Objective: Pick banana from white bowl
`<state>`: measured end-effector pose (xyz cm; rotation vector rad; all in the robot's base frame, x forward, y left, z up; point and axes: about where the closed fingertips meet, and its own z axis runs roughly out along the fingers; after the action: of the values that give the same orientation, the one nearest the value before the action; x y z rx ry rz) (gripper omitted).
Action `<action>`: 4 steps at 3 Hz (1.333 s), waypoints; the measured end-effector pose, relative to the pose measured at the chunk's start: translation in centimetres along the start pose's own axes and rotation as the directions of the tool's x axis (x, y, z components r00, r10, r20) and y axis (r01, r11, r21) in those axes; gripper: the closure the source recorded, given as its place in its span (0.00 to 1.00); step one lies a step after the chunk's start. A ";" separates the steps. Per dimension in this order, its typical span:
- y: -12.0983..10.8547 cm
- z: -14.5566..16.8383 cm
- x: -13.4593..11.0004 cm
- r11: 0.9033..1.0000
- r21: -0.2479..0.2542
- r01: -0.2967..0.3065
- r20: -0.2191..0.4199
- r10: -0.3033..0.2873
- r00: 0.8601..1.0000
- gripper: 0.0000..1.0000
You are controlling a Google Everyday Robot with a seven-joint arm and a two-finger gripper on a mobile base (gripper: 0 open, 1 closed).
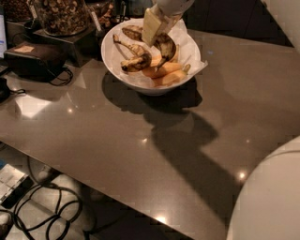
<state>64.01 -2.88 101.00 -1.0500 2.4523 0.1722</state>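
The white bowl (117, 65) stands at the back of the table, lined with crumpled white paper. My gripper (157, 36) comes down from above over the bowl's middle. It is shut on the middle of a strongly curved, dark-blotched banana (166, 48), which hangs just under it, above the other fruit. A second spotted banana (136, 60) lies in the bowl to the left. Smooth yellow-orange bananas (164, 72) lie at the bowl's front.
A black box with cables (33, 58) sits left of the bowl. Containers of nuts (61, 14) stand behind it. The brown table (140, 154) runs forward to its front edge. My white arm body (272, 201) fills the lower right. Cables (47, 206) lie on the floor.
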 end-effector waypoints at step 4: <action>7.2 -3.5 0.2 0.994 -0.046 0.103 0.045 -0.101 0.994 1.00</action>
<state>57.44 1.05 103.56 -1.1767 2.3607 0.2195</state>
